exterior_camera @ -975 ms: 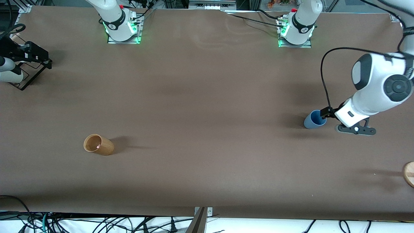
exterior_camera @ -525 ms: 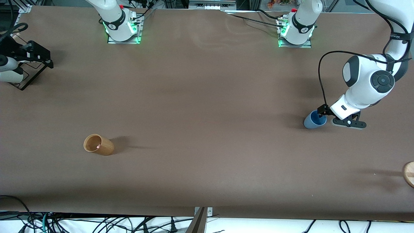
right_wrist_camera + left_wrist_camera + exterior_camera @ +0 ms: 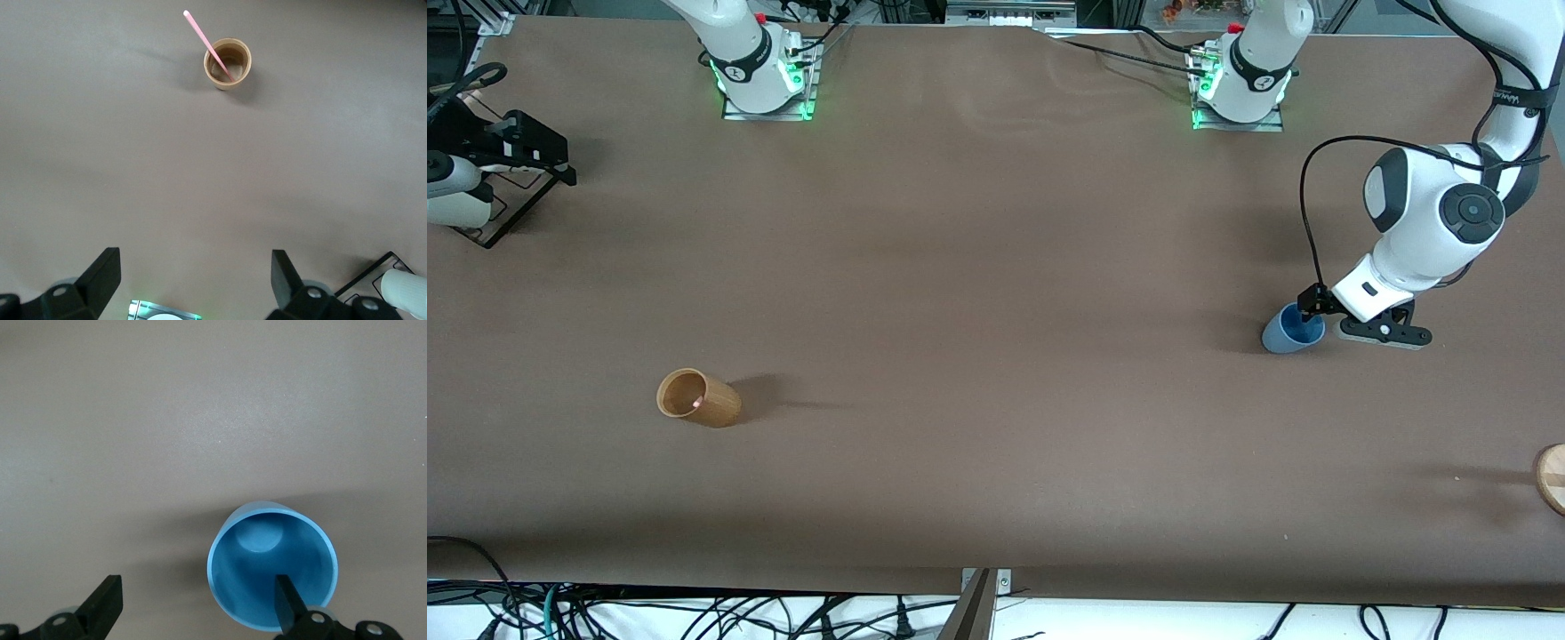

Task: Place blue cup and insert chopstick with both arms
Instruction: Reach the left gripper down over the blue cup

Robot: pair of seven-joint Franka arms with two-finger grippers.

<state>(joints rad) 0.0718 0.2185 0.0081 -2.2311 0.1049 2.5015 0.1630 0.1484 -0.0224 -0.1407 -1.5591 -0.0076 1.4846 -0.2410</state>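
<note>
Starting at the right arm's end of the worktop (image 3: 996,267): right pincer (image 3: 193,259) up in the air over a black wire frame (image 3: 511,206), spread wide, holding nothing. Just waiting there.

Next along, a tan cup (image 3: 698,397) standing nearer the front camera, with the chopstick (image 3: 208,45) leaning inside it, pink end poking up past the rim. Not touched by any arm.

Then a long bare stretch, well apart from the tan cup, up to the blue cup (image 3: 1289,331). Standing upright on the worktop toward the left arm's end, mouth up, nothing in it.

Left pincer (image 3: 197,590) down low right at the blue cup. Opened wide, one finger (image 3: 288,603) still just above the cup's open mouth, the other finger outside and well apart from it. Not squeezing yet, so nothing held.

Last, at the very edge of the front view, part of a round wooden thing (image 3: 1552,478) (maybe the spot for the cup, hard to say).

Step in hand, by the look of it: getting hold of the blue cup. Next move likely calls for going lower, pinching the wall gently between both fingers, then lifting straight up. Squeezing too fast or crooked could tip the cup over. After that, carrying it to its place, and only then fetching the chopstick.
</note>
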